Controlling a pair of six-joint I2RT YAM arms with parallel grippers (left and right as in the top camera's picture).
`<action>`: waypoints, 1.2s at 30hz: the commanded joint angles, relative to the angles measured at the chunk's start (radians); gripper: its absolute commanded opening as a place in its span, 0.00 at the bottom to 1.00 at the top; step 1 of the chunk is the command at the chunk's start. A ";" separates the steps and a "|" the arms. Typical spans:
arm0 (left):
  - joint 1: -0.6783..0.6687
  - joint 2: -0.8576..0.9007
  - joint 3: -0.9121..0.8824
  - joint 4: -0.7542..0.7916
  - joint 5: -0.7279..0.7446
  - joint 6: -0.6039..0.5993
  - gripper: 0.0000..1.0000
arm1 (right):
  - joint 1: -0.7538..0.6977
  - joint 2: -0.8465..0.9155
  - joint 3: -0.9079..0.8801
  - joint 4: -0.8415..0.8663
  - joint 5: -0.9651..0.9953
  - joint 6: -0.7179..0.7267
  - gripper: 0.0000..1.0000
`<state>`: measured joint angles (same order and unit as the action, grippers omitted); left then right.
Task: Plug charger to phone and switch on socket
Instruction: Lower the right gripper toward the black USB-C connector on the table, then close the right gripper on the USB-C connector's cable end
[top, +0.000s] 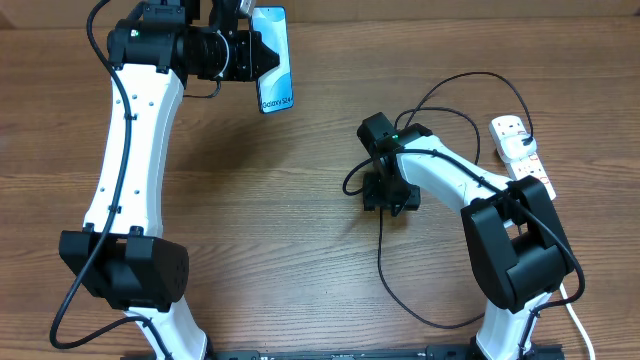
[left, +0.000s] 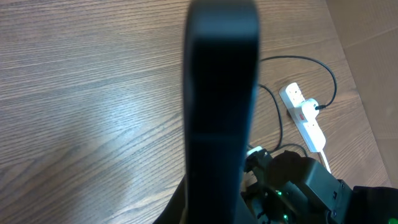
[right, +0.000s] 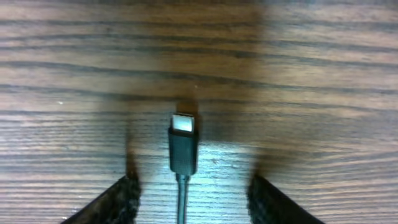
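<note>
My left gripper (top: 255, 50) is shut on the phone (top: 273, 60) and holds it above the far side of the table, lit screen facing up. In the left wrist view the phone (left: 221, 93) is a dark upright slab that hides the jaws. The charger's black cable (top: 383, 270) loops over the table middle. Its connector tip (right: 183, 146) lies flat on the wood. My right gripper (right: 194, 193) hangs low over the tip, open, with one finger (right: 121, 199) on each side and neither touching it. In the overhead view the right gripper (top: 388, 200) covers the tip.
The white socket strip (top: 520, 150) lies at the right edge with a white plug adapter in it; it also shows in the left wrist view (left: 305, 115). Cable loops run between it and the right arm. Bare wood lies between the two arms.
</note>
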<state>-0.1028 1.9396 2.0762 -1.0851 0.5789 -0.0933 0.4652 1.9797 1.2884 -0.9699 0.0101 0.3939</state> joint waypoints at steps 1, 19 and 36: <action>-0.002 -0.002 0.013 0.001 0.016 0.026 0.04 | 0.005 0.011 -0.016 0.013 0.015 -0.003 0.51; -0.002 -0.002 0.013 0.001 0.016 0.026 0.04 | 0.004 0.032 -0.020 0.031 0.034 -0.006 0.36; -0.002 -0.002 0.013 0.001 0.016 0.026 0.04 | 0.004 0.032 -0.020 0.038 0.076 -0.006 0.32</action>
<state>-0.1028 1.9396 2.0762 -1.0889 0.5789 -0.0933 0.4683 1.9797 1.2877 -0.9413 0.0143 0.3897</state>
